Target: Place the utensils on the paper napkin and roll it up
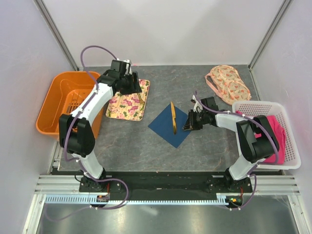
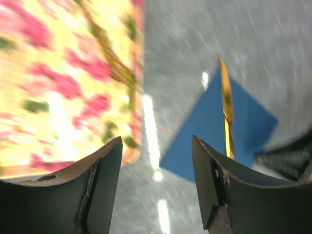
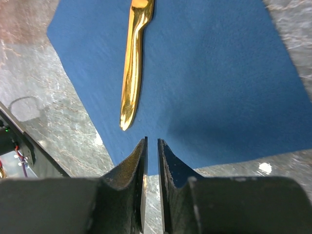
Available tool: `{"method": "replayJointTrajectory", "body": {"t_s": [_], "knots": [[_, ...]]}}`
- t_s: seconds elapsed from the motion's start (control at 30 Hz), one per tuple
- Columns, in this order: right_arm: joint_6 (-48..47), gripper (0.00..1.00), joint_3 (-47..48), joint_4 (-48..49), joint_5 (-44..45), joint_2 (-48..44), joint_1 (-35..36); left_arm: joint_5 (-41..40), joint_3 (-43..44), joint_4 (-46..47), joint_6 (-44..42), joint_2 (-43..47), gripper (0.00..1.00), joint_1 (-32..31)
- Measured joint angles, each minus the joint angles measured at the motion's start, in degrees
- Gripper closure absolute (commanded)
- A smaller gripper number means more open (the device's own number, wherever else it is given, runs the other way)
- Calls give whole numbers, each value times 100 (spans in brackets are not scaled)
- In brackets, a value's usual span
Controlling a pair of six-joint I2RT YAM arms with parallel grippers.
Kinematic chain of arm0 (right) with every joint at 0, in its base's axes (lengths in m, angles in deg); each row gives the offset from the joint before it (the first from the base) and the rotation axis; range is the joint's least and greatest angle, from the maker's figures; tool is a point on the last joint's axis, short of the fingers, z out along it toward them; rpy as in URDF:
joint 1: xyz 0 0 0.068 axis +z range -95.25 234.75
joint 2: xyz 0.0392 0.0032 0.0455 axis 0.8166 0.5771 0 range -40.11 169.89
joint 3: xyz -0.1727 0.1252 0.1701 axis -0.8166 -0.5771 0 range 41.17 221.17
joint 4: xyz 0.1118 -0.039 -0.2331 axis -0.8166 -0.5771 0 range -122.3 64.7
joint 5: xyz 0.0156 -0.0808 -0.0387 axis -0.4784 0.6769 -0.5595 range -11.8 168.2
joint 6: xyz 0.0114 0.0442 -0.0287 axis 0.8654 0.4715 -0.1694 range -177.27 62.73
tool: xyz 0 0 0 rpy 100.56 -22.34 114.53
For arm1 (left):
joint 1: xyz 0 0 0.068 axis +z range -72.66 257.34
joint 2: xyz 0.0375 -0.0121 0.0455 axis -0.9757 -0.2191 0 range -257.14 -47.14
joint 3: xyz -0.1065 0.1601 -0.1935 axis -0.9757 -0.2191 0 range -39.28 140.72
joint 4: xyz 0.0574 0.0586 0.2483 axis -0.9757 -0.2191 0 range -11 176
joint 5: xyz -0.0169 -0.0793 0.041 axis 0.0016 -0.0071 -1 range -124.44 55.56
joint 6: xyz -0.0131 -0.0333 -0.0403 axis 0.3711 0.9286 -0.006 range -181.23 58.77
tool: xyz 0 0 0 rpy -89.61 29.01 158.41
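Observation:
The navy paper napkin [image 1: 170, 126] lies in the middle of the table, turned like a diamond. One gold utensil [image 1: 173, 118] lies on it; it also shows in the right wrist view [image 3: 134, 63] and the left wrist view [image 2: 225, 97]. My left gripper [image 1: 132, 84] is open and empty, above the floral tray [image 1: 127, 102]; in its own view [image 2: 156, 146] the tray [image 2: 63, 83] is blurred, with a thin gold-brown streak [image 2: 105, 48] that I cannot identify. My right gripper [image 1: 189, 124] hovers over the napkin's right edge [image 3: 204, 73]; its jaws [image 3: 151, 141] stand almost together with nothing between them.
An orange bin [image 1: 63, 102] stands at the left. A white basket [image 1: 253, 104] with a pink cloth [image 1: 278, 129] stands at the right. A floral fabric bag [image 1: 228, 83] lies at the back right. Walls close in the table on three sides.

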Motion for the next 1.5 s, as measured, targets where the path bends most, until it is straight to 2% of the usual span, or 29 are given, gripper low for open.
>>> {"method": "replayJointTrajectory", "body": {"t_s": [0.07,0.23,0.57,0.67,0.8,0.97,1.1,1.33,1.4,1.5], "knots": [[17,81,-26,46,28,31,57,-232,208,11,0,-103,35,168],[103,79,-203,133,35,35,251,-798,413,11,0,-461,47,245],[208,77,-348,184,-22,11,503,-1580,1067,-153,2,-1631,53,214],[203,71,-345,160,-33,-26,560,-1679,1423,-160,2,-1991,54,216],[192,55,-337,46,-37,-212,575,-1705,1888,-153,13,-2422,55,214],[131,43,-94,-184,-52,-634,575,-1790,2365,-129,90,-2894,55,214],[72,38,267,-352,-52,-907,575,-1917,2706,-122,107,-3239,55,203],[-15,37,505,-592,-22,-1119,573,-2107,2909,-107,107,-3683,56,133],[-26,36,505,-680,-11,-1119,570,-2168,2914,-92,103,-3757,59,107],[-42,36,505,-758,7,-1119,570,-2271,2953,-72,105,-3768,76,79]]}}
